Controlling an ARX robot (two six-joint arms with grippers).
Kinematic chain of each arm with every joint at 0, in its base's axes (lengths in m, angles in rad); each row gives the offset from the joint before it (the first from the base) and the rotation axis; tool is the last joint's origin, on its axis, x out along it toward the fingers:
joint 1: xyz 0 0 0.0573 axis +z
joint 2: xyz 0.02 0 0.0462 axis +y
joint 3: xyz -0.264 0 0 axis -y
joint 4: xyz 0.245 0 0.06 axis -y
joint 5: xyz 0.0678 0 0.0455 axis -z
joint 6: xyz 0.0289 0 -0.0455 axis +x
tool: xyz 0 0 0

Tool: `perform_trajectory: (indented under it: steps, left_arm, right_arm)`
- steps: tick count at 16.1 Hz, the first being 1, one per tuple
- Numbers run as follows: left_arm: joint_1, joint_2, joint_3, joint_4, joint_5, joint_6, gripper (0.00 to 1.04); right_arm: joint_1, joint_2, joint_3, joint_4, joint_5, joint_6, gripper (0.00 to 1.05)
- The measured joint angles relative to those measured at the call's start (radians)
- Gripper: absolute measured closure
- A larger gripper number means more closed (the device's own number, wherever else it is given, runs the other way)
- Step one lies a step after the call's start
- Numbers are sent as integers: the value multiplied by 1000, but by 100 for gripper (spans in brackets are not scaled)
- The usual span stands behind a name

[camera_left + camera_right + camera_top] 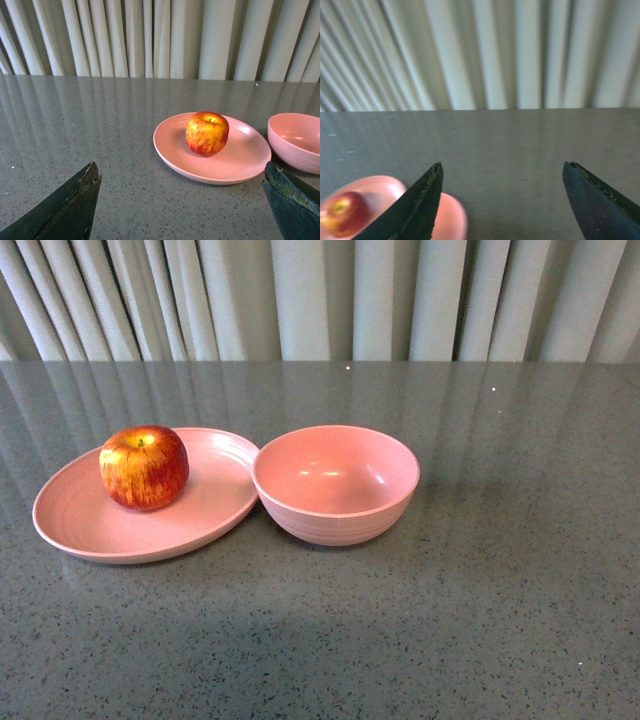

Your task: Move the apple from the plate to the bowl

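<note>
**One apple, one short hop: make the grasp count**

The apple sits stem up on the plate, towards its left and far side in the front view. The bowl stands just right of the plate, their rims touching or nearly so, and it holds nothing. Neither arm shows in the front view. Both wrist views show jaws spread wide and gripping nothing. The left jaws look across the bench at the apple, well short of it. The right jaws point mostly at the curtain, with the apple a blur at the picture's edge.

By my reading the reach has not begun, and the left arm looks the better placed. Bring its jaws in above the plate rim so they do not nudge it. Centre them on the apple's widest girth and close gradually, because a round, smooth fruit is likely to roll out of an off-centre pinch. Lift clear before crossing, since the bowl's wall stands higher than the plate. Lower well inside the bowl before letting go.
</note>
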Motion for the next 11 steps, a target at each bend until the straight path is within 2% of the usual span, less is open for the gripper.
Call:
perform_trajectory:
  steps: [1,2,6,7,11]
  left_arm:
    - [0,0,0,0,-1,0,7]
    - [0,0,0,0,0,0,7]
    - [0,0,0,0,0,0,7]
    - [0,0,0,0,0,0,7]
    - [0,0,0,0,0,0,7]
  right_arm:
    - [-9,-131,-95,1,114,-69,38]
    - [-59,-238,-179,38,142,-111,51]
    - [-174,-381,-439,88,32,-149,99]
    - [-204,-424,-476,102,10,-156,103]
    - [-275,-545,-597,101,-64,-159,103]
